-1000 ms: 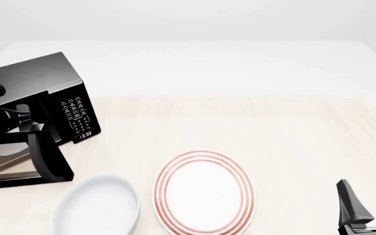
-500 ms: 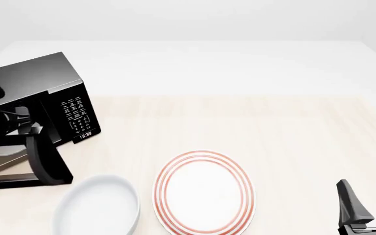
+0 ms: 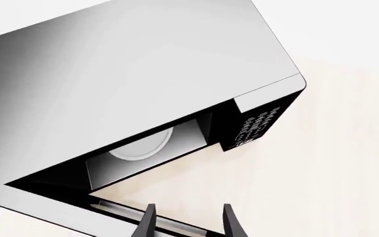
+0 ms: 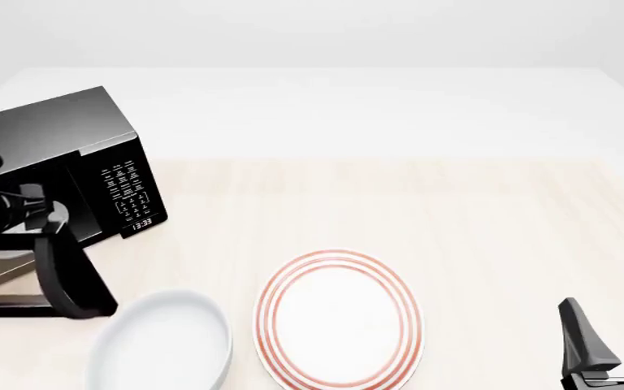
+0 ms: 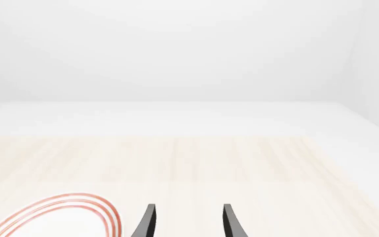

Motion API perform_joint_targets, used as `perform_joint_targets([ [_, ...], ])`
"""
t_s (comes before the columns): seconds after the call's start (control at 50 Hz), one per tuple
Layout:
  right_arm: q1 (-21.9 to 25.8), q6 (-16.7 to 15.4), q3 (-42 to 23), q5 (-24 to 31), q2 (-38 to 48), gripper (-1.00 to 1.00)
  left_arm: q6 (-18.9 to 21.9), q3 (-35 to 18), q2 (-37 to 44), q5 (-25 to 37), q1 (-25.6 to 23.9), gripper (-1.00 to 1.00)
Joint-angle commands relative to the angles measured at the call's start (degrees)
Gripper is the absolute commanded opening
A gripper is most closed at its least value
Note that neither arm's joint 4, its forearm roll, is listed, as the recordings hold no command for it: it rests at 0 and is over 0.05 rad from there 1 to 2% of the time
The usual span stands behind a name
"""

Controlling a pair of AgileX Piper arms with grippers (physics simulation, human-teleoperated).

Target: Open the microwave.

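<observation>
Microwave (image 4: 84,162) is sitting at the table's (image 4: 486,236) far left, door swung open.
Left gripper (image 3: 188,222) is spread around the door edge; right gripper (image 4: 613,337) is waiting wide, both partly cut off.

Black microwave (image 4: 79,154), door swung open

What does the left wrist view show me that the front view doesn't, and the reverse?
Only the left wrist view gives a close look at the microwave's open cavity with its pale round turntable, and the left gripper, jaws apart, at the swung-out door. Only the front view shows the red-ringed plate, the white bowl and the idle right gripper. Both show the keypad panel.
</observation>
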Motion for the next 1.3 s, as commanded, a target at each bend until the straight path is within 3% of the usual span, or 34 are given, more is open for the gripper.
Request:
perform_joint_targets([
  [0.02,0.01,-0.01,0.00,0.00,0.00,1.00,-0.37,2.62,-1.13,0.53,0.32,1.00],
  [0.74,0.01,-0.01,0.00,0.00,0.01,1.00,-1.76,7.09,-7.33,1.75,-0.16,1.00],
  [1.3,0.00,0.00,0.00,0.00,0.01,1.00,-1.96,9.38,-12.76,4.34,2.35,1.00],
])
